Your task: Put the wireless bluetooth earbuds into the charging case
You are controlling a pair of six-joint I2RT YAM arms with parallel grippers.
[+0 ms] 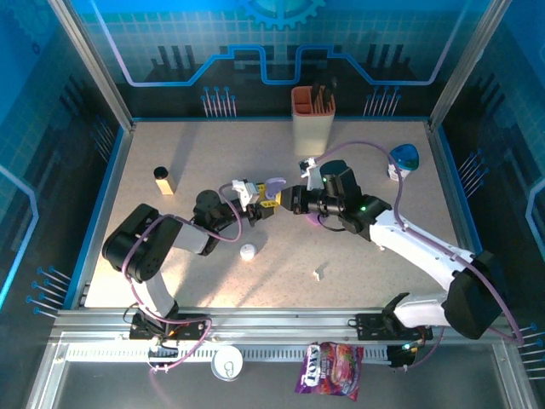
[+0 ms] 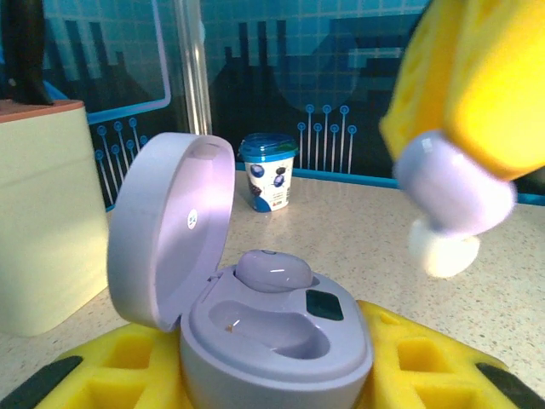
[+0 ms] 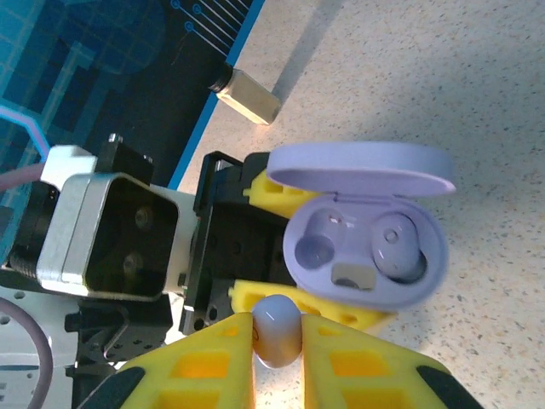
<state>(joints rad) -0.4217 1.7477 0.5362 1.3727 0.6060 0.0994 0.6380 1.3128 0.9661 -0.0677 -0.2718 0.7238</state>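
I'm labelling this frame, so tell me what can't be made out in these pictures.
Right wrist: yellow fingers of the right gripper hide part of the pale rounded plastic earbud.
Left wrist: that earbud is blurred, too near the lens.
Top external: the open lilac plastic charging case is too small to read its wells.

In the left wrist view the right hand point(image 2: 447, 170), at two o'clock, is blurred and cut by the top and right edges. The lilac earbud point(image 2: 456, 192) it pinches is soft too. The lilac case point(image 2: 272, 332) is clipped at six o'clock. From above, a white speck point(image 1: 319, 273) on the counter point(image 1: 213, 162) is too small to name.
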